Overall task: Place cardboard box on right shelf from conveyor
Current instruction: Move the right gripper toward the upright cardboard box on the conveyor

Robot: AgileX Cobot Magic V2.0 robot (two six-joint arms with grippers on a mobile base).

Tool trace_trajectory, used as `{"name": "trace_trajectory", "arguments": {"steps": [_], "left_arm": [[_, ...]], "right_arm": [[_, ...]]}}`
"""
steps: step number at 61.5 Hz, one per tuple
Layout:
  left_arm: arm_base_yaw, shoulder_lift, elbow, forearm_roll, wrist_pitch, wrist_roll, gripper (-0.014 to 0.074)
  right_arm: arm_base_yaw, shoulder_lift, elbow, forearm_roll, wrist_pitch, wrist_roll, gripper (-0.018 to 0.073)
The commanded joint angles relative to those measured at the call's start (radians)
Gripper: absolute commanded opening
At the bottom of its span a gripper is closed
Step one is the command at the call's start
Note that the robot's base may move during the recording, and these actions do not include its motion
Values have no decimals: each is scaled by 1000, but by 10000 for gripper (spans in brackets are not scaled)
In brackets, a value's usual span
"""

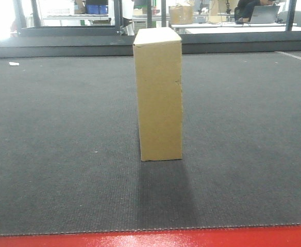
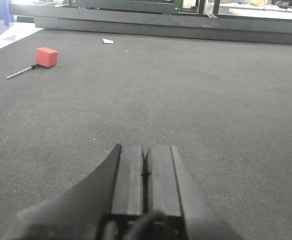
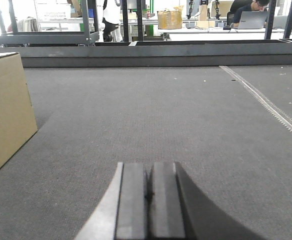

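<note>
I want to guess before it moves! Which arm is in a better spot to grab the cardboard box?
Probably the right. Its wrist view shows the cardboard box close by on the conveyor, left of the shut right pincer. The left pincer, also shut, sees no box.

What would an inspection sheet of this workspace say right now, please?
Surface: dark grey belt, red edge strip at the near side.
Job's things: cardboard box stands on end mid-belt, untouched; shelf not in view.
Clutter: red block with thin rod, white scrap, far left.
Grippers: left gripper and right gripper both shut, empty, low over the belt.
Cables: nothing seen.
Surroundings: tables, brown carton, person at laptop beyond the belt.
</note>
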Motion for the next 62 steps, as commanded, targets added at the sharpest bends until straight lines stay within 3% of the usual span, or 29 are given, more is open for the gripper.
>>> {"name": "trace_trajectory", "arguments": {"steps": [1,48,62], "left_arm": [[-3,-15,8,-6,-85,0,-116],[-3,-15,8,-6,-85,0,-116],[-3,-15,8,-6,-85,0,-116]], "right_arm": [[-5,-21,-4,-5,-93,0,65],[-5,-21,-4,-5,-102,0,65],[-5,-20,-8,-6,-182,0,65]]}}
